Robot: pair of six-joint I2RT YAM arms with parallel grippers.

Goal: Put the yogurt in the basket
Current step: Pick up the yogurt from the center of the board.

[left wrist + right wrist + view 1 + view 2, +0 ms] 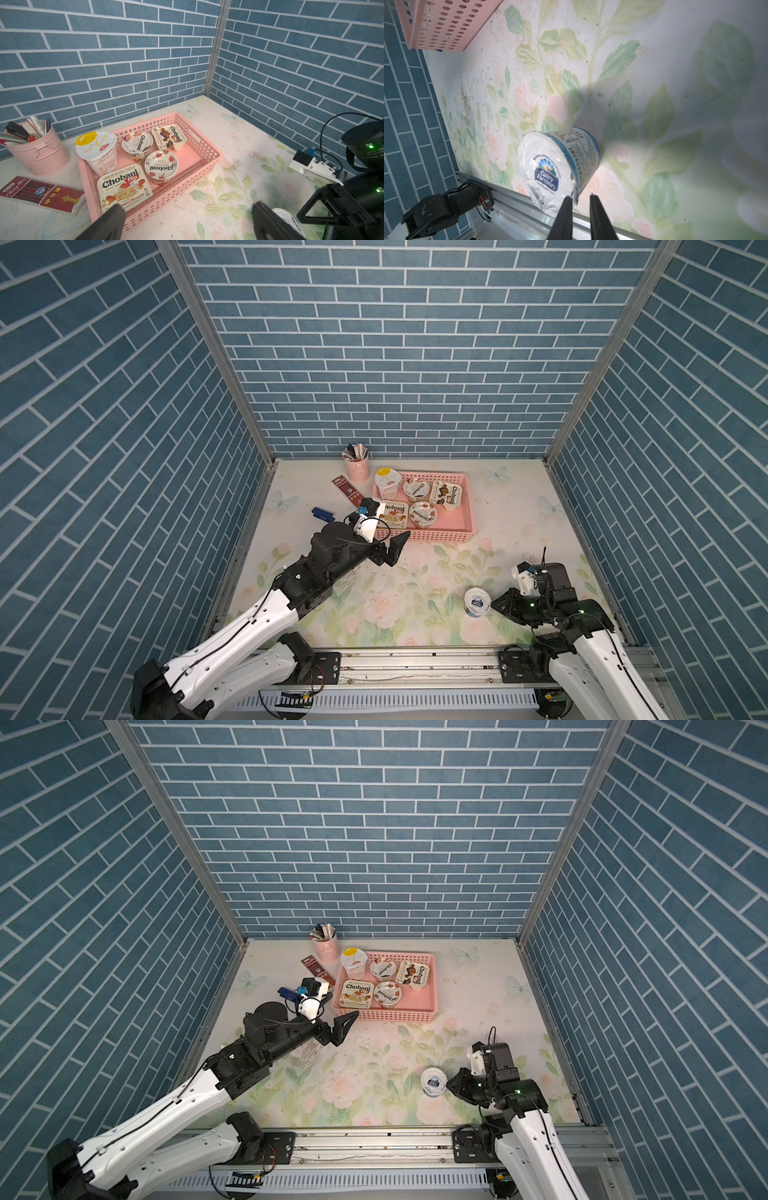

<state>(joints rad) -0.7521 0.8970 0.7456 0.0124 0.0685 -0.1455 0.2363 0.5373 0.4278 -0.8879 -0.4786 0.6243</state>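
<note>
**Desk:** Where's the cup that isn't in yet?

**Me:** The small blue-and-white foil-lidded yogurt cup point(556, 166) is right at the tips of my right gripper point(579, 197), standing on the floral table top point(654, 62). Its lid rim sits just beside the tips of the two black fingers point(564, 212). They're close together, but they haven't clamped it.

**Desk:** And your left?

**Me:** My left gripper point(398, 549) is spread wide with nothing in it. The shallow pink perforated plastic basket point(436, 536) is just in front of its fingertips and well away from the right gripper. Inside it I see five cups:
- a taller white cup with a yellow-topped lid point(97, 149)
- two round Chobani cups point(137, 143) point(161, 164)
- a squarish strawberry Chobani Flip point(124, 187), nearest the left fingers
- a squarish chocolate Chobani Flip point(169, 137), farthest from them
</note>
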